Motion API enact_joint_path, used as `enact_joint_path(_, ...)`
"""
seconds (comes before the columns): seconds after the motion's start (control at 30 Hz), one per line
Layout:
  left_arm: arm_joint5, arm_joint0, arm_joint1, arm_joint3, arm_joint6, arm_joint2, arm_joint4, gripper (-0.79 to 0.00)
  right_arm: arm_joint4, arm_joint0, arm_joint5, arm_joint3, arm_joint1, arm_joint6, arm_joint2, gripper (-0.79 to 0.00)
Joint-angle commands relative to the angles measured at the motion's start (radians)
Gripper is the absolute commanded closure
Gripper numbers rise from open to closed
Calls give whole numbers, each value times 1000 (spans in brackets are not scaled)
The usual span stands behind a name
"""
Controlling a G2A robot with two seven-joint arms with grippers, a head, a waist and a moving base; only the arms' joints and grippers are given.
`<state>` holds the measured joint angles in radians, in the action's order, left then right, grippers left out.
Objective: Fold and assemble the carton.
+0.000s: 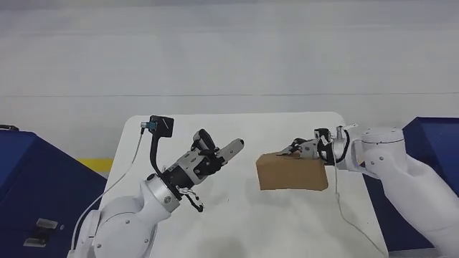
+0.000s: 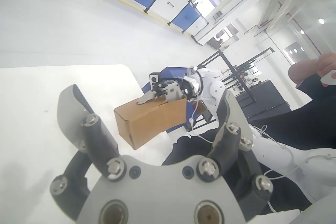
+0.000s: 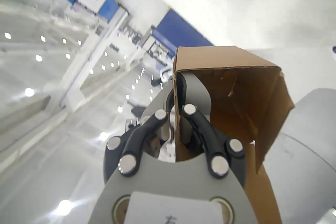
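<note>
Cardboard carton (image 1: 290,173), one, wall pinched by the right gripper (image 1: 294,148); left gripper (image 1: 221,143) spread, empty.

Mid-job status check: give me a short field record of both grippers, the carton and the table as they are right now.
left gripper: open, empty, above the table, apart from the carton
right gripper: shut on one wall of the carton, reaching in through its open end
carton: brown, opened into a box shape, on the right arm's side
carton support: lifted off the table, held by the right gripper
table: white
</note>
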<state>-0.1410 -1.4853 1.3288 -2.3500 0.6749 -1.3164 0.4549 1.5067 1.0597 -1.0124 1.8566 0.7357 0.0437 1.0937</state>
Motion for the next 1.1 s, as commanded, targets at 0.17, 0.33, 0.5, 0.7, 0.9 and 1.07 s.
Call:
enact_joint_path(0.17,0,0,0,0,0,0,0,-785,626,-114,275,73,62,1039,-201,0)
enact_joint_path(0.33,0,0,0,0,0,0,0,-785,930,-349,582,49,107,1347,-444,0)
enact_joint_path(0.5,0,0,0,0,0,0,0,-785,1032,-552,656,-83,180,1420,-648,0)
enact_joint_path(0.7,0,0,0,0,0,0,0,-785,969,-666,553,-247,282,1316,-794,0)
enact_joint_path(0.9,0,0,0,0,0,0,0,-785,952,-659,514,-413,371,1251,-862,0)
enact_joint_path(1.07,0,0,0,0,0,0,0,-785,934,-652,501,-522,434,1230,-893,-126)
